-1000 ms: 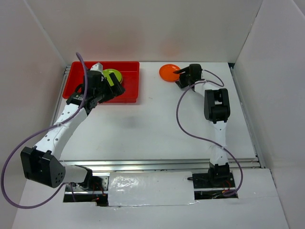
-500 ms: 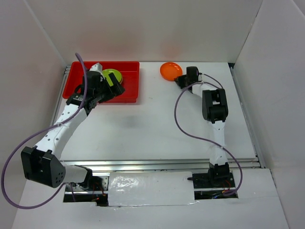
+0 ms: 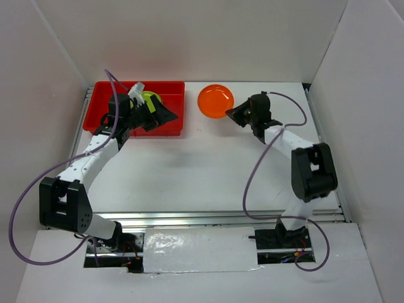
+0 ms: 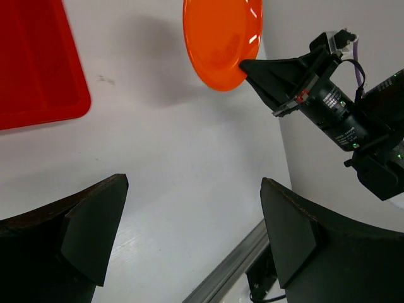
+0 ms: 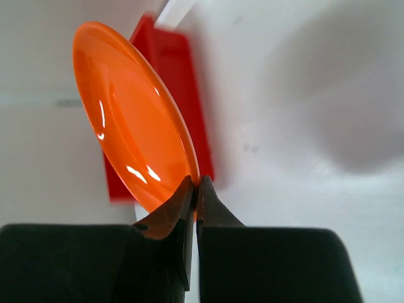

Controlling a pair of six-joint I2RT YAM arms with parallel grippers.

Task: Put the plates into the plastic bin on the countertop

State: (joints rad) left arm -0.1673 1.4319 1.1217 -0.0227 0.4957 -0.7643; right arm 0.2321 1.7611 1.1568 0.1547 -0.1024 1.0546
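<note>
My right gripper (image 3: 234,113) is shut on the rim of an orange plate (image 3: 215,101), which it holds tilted above the white countertop (image 3: 202,164), right of the red plastic bin (image 3: 173,95). In the right wrist view the fingertips (image 5: 189,189) pinch the orange plate (image 5: 126,120) at its edge, with the bin (image 5: 189,95) behind it. My left gripper (image 3: 164,115) hangs open over the bin's right part and half hides a lime green plate (image 3: 150,97) lying inside. In the left wrist view the left gripper (image 4: 196,233) holds nothing; the orange plate (image 4: 221,38) and the right gripper (image 4: 249,65) show ahead.
A metal rail (image 3: 214,218) runs along the countertop's front edge. White walls (image 3: 353,95) close in the back and both sides. Purple cables (image 3: 252,170) loop from each arm over the surface. The bin's near corner (image 4: 38,69) shows at upper left in the left wrist view.
The right gripper has shut on the orange plate's rim, raised it at a tilt and carried it slightly left. The left arm has swung, turning its open gripper rightwards over the bin.
</note>
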